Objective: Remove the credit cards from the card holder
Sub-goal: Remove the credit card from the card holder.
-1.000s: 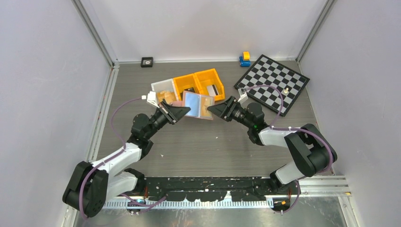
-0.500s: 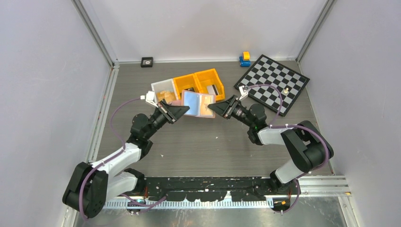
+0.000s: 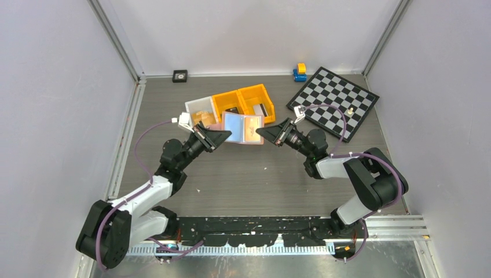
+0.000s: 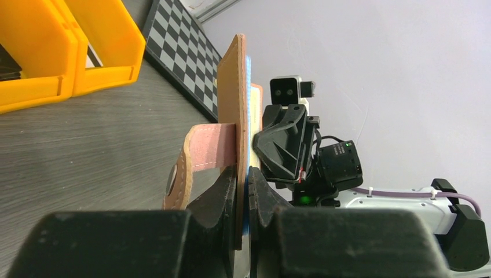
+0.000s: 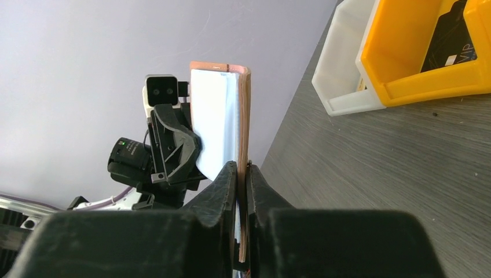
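Note:
The card holder [image 3: 244, 127] hangs open above the table, tan outside with glossy pale pockets facing up. My left gripper [image 3: 227, 135] is shut on its left half, and the left wrist view shows the tan flap [image 4: 238, 87] edge-on between the fingers, the pink snap tab [image 4: 200, 153] hanging left. My right gripper [image 3: 260, 134] is shut on the right half's edge; the right wrist view shows the tan flap [image 5: 245, 116] pinched in the jaws beside a pale pocket face [image 5: 214, 121]. A pale card with a dark stripe [image 3: 263, 109] lies in the right orange bin.
Two orange bins [image 3: 243, 95] and a white bin [image 3: 195, 105] stand just behind the holder. A chessboard [image 3: 336, 101] with one small piece [image 3: 350, 109] lies at the back right. A blue-and-yellow toy [image 3: 300, 72] and a small black square [image 3: 180, 75] sit by the back wall.
My right gripper went from open to shut on the holder's right edge, rising slightly. The holder shifted a little toward the bins. The left gripper kept its grip.

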Motion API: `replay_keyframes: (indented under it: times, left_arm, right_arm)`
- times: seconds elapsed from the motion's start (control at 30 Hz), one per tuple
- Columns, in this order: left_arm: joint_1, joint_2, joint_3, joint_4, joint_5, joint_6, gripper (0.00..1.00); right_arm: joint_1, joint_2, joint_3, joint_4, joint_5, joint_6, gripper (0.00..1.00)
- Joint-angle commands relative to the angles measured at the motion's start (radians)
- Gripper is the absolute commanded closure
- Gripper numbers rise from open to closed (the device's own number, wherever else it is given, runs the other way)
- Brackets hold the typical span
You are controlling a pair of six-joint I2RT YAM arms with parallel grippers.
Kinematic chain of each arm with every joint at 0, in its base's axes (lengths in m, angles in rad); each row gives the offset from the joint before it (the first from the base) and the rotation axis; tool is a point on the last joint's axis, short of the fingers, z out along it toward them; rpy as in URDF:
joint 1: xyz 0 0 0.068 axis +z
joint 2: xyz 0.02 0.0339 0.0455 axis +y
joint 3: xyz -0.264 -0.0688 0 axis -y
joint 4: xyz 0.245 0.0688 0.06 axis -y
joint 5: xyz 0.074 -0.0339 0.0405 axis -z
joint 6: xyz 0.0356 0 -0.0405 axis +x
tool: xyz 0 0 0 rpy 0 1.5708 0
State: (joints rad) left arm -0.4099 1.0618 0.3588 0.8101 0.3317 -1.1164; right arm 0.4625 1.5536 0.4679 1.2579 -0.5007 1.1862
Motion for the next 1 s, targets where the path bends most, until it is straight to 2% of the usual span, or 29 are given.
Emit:
replay_keyframes:
  times: [0.0, 0.03, 0.07, 0.13, 0.2, 0.3, 0.37, 0.47, 0.53, 0.57, 0.67, 0.8, 0.97]
  left_arm:
    - [0.006, -0.036, 0.023, -0.025, -0.035, 0.04, 1.0]
    - [0.006, -0.046, 0.028, -0.071, -0.054, 0.052, 1.0]
    - [0.008, -0.062, 0.036, -0.145, -0.085, 0.064, 0.93]
    - [0.008, -0.106, 0.065, -0.343, -0.213, 0.097, 0.68]
    - [0.008, -0.14, 0.101, -0.497, -0.309, 0.146, 0.56]
    - [0.008, -0.178, 0.126, -0.569, -0.361, 0.195, 0.25]
    - [0.008, -0.204, 0.134, -0.614, -0.401, 0.185, 0.13]
    - [0.008, -0.24, 0.132, -0.603, -0.385, 0.221, 0.13]
    - [0.007, -0.244, 0.11, -0.509, -0.297, 0.231, 0.18]
    - [0.006, -0.231, 0.095, -0.406, -0.24, 0.227, 0.21]
    - [0.004, -0.151, 0.098, -0.24, -0.05, 0.207, 0.41]
    - [-0.003, -0.018, 0.188, -0.228, 0.161, 0.189, 0.61]
    - [-0.006, 0.091, 0.199, -0.124, 0.23, 0.123, 0.64]
  right_arm:
    - [-0.006, -0.018, 0.003, 0.072, -0.01, 0.004, 0.93]
    - [-0.006, -0.018, 0.004, 0.071, -0.01, 0.004, 0.97]
    - [-0.007, -0.019, 0.006, 0.059, -0.009, 0.003, 0.99]
    - [-0.011, -0.025, 0.009, 0.017, 0.002, -0.008, 0.99]
    - [-0.013, -0.036, 0.01, -0.036, 0.019, -0.027, 0.99]
    - [-0.013, -0.071, 0.013, -0.136, 0.046, -0.066, 1.0]
    - [-0.013, -0.099, 0.018, -0.208, 0.066, -0.103, 1.0]
    - [-0.014, -0.145, 0.027, -0.323, 0.102, -0.17, 0.99]
    - [-0.013, -0.161, 0.029, -0.35, 0.112, -0.186, 1.0]
    - [-0.013, -0.162, 0.03, -0.35, 0.11, -0.186, 1.0]
    - [-0.013, -0.154, 0.035, -0.335, 0.095, -0.177, 0.99]
    - [-0.011, -0.136, 0.034, -0.285, 0.071, -0.15, 0.99]
    - [-0.003, -0.122, 0.03, -0.19, 0.029, -0.112, 1.0]
